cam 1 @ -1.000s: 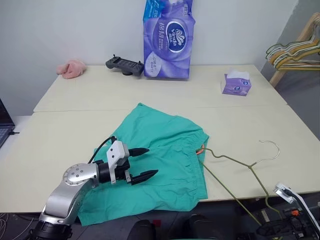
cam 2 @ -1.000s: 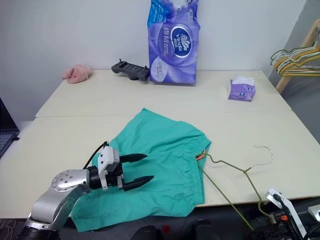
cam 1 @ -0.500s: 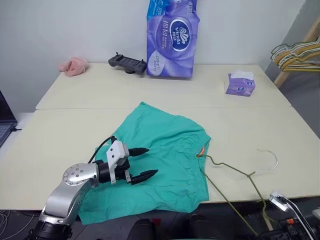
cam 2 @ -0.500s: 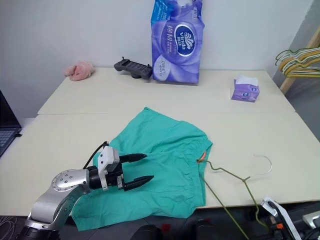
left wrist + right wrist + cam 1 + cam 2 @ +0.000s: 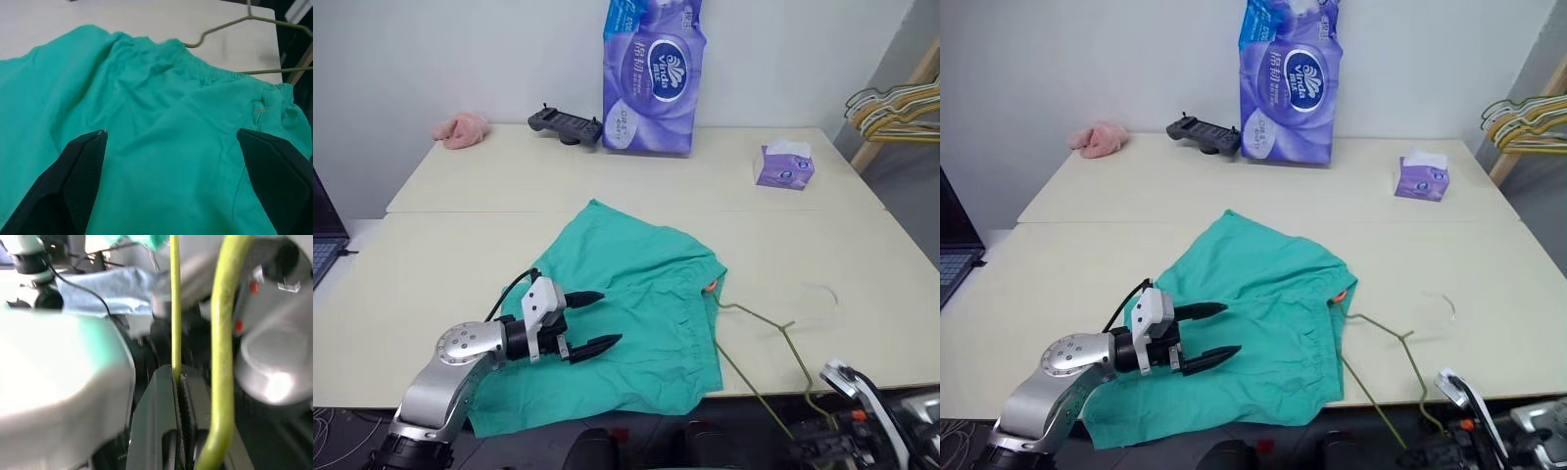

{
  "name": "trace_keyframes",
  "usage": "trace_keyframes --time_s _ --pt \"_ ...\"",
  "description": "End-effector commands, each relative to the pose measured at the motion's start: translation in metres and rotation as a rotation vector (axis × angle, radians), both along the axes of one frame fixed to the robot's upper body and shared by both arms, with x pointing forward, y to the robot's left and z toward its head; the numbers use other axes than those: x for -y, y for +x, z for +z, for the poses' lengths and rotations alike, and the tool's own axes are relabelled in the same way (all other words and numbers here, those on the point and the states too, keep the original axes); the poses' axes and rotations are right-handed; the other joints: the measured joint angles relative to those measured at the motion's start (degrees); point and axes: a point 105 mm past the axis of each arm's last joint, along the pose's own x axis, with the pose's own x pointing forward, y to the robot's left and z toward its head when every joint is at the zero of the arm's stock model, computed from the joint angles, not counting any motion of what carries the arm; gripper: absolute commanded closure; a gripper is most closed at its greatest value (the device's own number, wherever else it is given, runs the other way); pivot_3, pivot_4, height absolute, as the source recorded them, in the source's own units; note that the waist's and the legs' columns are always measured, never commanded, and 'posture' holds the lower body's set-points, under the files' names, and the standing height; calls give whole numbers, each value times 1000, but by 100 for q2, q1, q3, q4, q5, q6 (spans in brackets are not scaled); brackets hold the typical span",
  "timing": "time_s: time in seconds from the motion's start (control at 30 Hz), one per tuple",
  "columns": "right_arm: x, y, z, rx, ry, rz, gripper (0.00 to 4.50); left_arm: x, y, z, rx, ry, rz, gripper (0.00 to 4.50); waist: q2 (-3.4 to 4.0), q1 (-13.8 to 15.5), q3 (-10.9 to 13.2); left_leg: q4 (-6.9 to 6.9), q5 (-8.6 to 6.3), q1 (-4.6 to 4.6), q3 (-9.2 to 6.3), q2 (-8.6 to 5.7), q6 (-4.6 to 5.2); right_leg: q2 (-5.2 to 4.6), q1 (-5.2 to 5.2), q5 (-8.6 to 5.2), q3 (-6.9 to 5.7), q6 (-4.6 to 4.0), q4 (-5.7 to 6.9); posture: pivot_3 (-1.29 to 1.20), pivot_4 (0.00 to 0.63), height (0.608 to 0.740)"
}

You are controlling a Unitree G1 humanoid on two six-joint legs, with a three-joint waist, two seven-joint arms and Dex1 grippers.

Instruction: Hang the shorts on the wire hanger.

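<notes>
While the shorts (image 5: 631,313) lie spread flat near the front edge of the bench (image 5: 460,264), their lower hem reaches that edge and laps slightly over it, with the gathered waistband turned toward the right side. The left hand (image 5: 587,318) hovers just above the left part of the fabric, fingers spread wide and holding nothing; in the left wrist view both black fingers (image 5: 80,171) frame bare teal cloth with no fold between them. The wire hanger (image 5: 759,323) rests with one end at the waistband beside the small orange tag (image 5: 710,287), and runs right and forward across the bench surface until it passes over the front edge. The right hand (image 5: 178,421) sits below the front right corner of the bench, clenched on the wire hanger: the right wrist view shows a thin wire pinched between the closed fingers.

Open bench surface lies to the right of the shorts up to the right edge, and to the left up to the left edge. Along the far edge stand a purple tissue pack (image 5: 646,73), a black controller (image 5: 563,124), a pink cloth (image 5: 460,129) and a small tissue box (image 5: 783,164), all well apart from the shorts.
</notes>
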Motion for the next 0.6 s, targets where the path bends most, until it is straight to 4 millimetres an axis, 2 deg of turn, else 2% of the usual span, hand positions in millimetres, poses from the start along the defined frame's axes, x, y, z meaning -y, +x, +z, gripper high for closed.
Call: trace_keyframes --time_s 0.03,0.27,0.43,0.6 --pt "-4 9 1 -24 28 -42 4500 1 0 9 47 2 -10 9 3 19 1 -3 0 -1 -1 -2 0 -1 -1 0 -1 -1 -2 10 101 740" --pt "-2 22 -14 -20 -21 -115 4500 2 0 11 61 -14 1 9 7 29 2 -5 -1 -7 -8 -2 0 -4 -2 10 -7 -18 -5 12 100 740" --pt "-4 55 -15 68 -36 -180 4500 5 19 25 113 -48 35 9 11 23 0 8 2 -2 -7 -1 0 -1 2 8 -6 -8 5 7 93 740" --pt "-3 65 -14 99 -63 -181 4500 8 31 36 143 -76 46 9 23 18 -10 13 2 -4 -5 -3 0 6 4 12 -3 -8 4 5 85 740"
